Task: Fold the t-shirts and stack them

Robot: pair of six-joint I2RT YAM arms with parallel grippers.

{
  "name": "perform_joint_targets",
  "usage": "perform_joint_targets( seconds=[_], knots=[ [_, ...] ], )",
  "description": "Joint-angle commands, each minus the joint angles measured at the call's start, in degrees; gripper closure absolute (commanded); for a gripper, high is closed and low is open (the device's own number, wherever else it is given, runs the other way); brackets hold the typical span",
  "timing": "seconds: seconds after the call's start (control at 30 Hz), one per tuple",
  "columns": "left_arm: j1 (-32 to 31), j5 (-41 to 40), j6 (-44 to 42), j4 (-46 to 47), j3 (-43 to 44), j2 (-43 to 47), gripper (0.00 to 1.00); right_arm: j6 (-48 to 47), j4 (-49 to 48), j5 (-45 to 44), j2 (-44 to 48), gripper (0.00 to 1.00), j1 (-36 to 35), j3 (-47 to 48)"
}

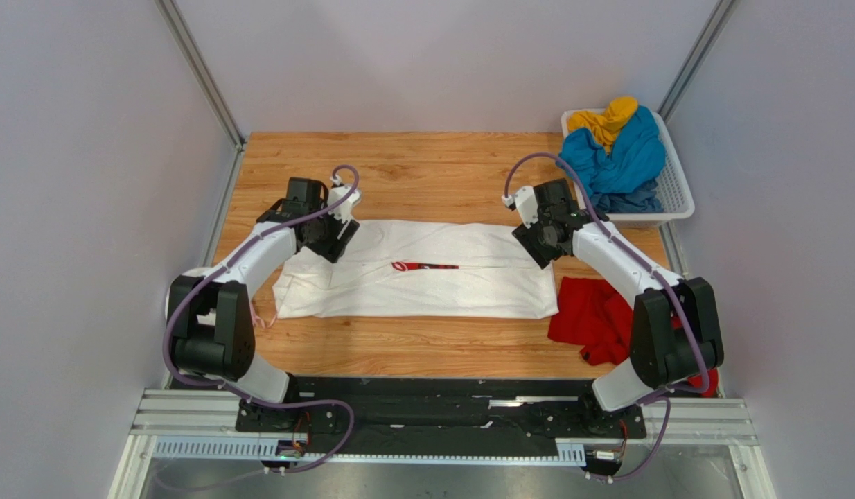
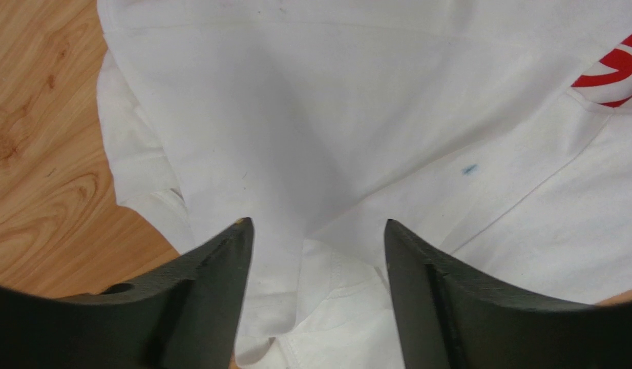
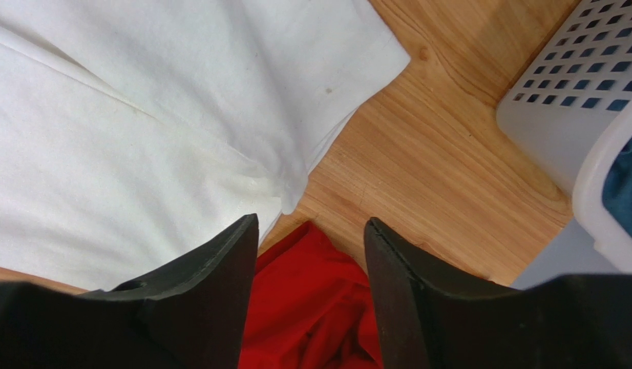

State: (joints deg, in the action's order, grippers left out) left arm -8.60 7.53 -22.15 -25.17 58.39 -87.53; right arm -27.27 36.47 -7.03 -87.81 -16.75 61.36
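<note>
Since the white shirt (image 1: 416, 272) lies as a long band across the middle of the table (image 1: 421, 172), with its long axis running from 9 to 3 o'clock, we judge that the coming fold turns on its two short ends. The left claw (image 1: 334, 241) hangs over the far corner of the 9 o'clock end. The right claw (image 1: 538, 241) hangs over the 3 o'clock end, so each arm has its own end close by. Both claws stand partly spread with nothing between the fingers. In the wrist views the cloth lies well below the tips, so they do not touch it. The red shirt (image 1: 593, 312) is crumpled at 4 o'clock, just beside the white one's near right corner and partly under the right arm, so a fold toward that side could drag over it. The basket (image 1: 679, 198) at 2 o'clock, well apart, holds the blue shirt (image 1: 621, 156) with the yellow shirt (image 1: 606, 117) on top.
</note>
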Motion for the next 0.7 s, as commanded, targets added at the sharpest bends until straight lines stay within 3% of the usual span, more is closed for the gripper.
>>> perform_joint_targets(
  seconds=[0.0,0.17,0.27,0.43,0.47,0.5,0.67],
  knots=[
    [-0.19,1.00,-1.31,-1.82,1.03,2.19,0.22,-1.12,-0.52,0.08,-0.25,0.39,-0.30,4.46],
    [-1.24,-2.25,-1.84,-0.07,0.76,-0.53,0.20,-0.68,-0.96,1.75,-4.64,0.33,-2.05,7.72],
    [-2.47,-3.13,-1.93,1.61,0.58,-1.50,0.19,-1.21,-2.01,0.79,-6.40,0.22,-4.42,8.77],
    [-6.69,-7.35,-3.51,3.81,-0.20,-3.70,0.18,-2.61,-4.91,-2.29,-10.44,0.16,-6.89,10.17],
    [-6.95,-8.83,-3.77,4.77,-0.38,-4.23,0.18,-2.70,-5.26,-2.46,-11.06,0.03,-7.24,10.44],
    [-7.30,-9.46,-3.86,5.13,-0.56,-4.41,0.18,-2.88,-5.62,-2.38,-11.59,0.00,-7.33,10.62],
    [-7.66,-11.83,-4.83,6.80,-1.09,-5.72,0.18,-3.49,-6.32,-2.64,-14.23,0.00,-8.56,11.32]
  ],
)
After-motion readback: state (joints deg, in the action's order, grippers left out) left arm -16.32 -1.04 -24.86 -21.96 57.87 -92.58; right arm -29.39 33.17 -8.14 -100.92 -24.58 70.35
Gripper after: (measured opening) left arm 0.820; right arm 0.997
